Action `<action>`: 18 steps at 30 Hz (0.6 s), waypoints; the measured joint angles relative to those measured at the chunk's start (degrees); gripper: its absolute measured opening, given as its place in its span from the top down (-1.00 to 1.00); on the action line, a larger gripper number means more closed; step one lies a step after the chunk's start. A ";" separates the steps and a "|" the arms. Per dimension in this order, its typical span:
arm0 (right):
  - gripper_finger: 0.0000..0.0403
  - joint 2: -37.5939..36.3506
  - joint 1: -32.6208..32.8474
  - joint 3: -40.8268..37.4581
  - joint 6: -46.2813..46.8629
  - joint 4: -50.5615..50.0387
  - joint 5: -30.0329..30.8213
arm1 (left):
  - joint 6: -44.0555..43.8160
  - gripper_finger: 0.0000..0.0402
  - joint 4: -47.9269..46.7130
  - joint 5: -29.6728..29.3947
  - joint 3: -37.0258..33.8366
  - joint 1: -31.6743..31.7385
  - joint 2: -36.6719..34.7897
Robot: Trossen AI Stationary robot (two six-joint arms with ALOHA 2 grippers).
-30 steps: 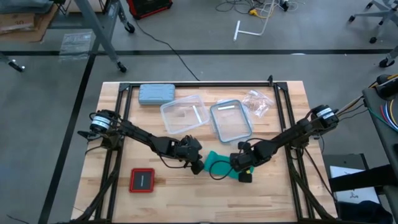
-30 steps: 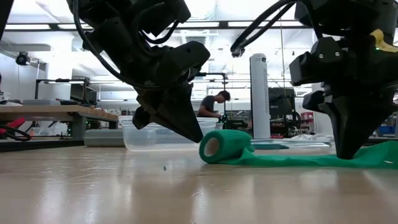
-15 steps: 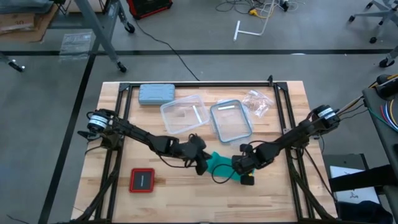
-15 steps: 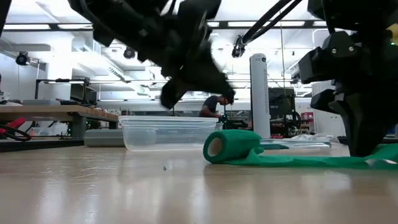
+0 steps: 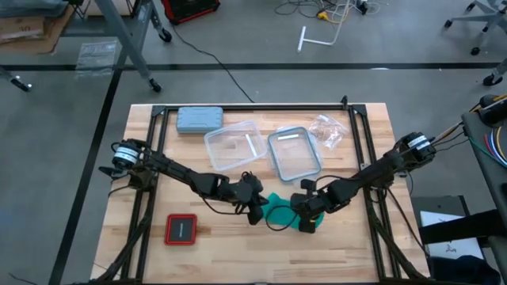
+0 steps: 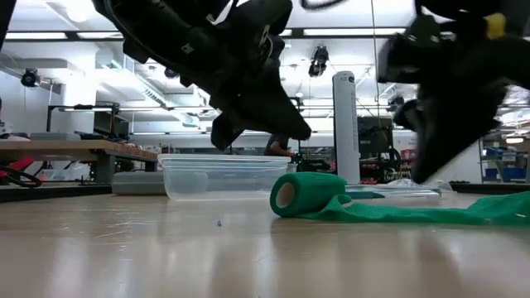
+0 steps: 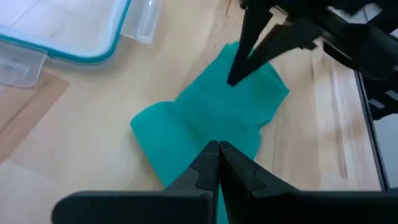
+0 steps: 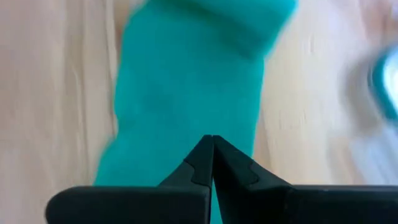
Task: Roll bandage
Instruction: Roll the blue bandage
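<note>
Now the right hand (image 5: 305, 222) has lifted off the bandage (image 5: 279, 209); both hands closed, empty.

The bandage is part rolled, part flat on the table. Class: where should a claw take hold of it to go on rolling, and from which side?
Grip the rolled end of the bandage across its open ends, coming from above: it lies on its side, tail trailing flat towards the right claw.

Grey-blue case (image 5: 199, 119), red-framed pad (image 5: 181, 229)
</note>
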 joint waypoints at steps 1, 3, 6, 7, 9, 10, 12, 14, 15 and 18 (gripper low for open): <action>0.99 0.27 -0.18 -0.18 -0.50 2.30 0.70 | -0.10 0.99 -0.11 0.19 -0.01 -0.03 0.23; 0.99 1.09 -0.55 -0.36 -1.73 5.96 1.98 | -0.36 0.99 0.03 0.52 0.00 -0.16 0.91; 0.99 2.56 -1.01 -0.38 -2.32 8.03 2.81 | -1.39 1.00 -0.08 1.64 0.00 -0.28 2.32; 0.99 3.14 -1.04 -0.40 -2.32 8.43 3.09 | -1.79 1.00 0.09 2.03 0.00 -0.32 2.72; 0.99 4.38 -1.05 -0.46 -2.30 8.51 3.27 | -1.91 0.99 0.00 2.12 0.25 -0.51 3.38; 0.99 4.95 -1.05 -0.54 -2.28 8.45 3.27 | -1.85 0.98 0.19 2.10 0.63 -0.57 3.69; 0.99 5.65 -1.05 -0.54 -2.30 8.51 3.27 | -1.35 0.97 0.49 2.12 1.38 -0.59 4.25; 0.99 5.70 -1.16 -0.33 -2.30 8.67 3.28 | -0.74 0.96 0.29 2.30 2.18 -0.57 4.80; 0.99 5.70 -1.18 -0.28 -2.28 8.89 3.29 | -0.23 0.96 0.41 2.38 2.71 -0.57 5.05; 0.99 5.73 -1.18 -0.27 -2.28 8.71 3.29 | 0.78 0.96 0.53 2.36 4.32 -0.59 6.18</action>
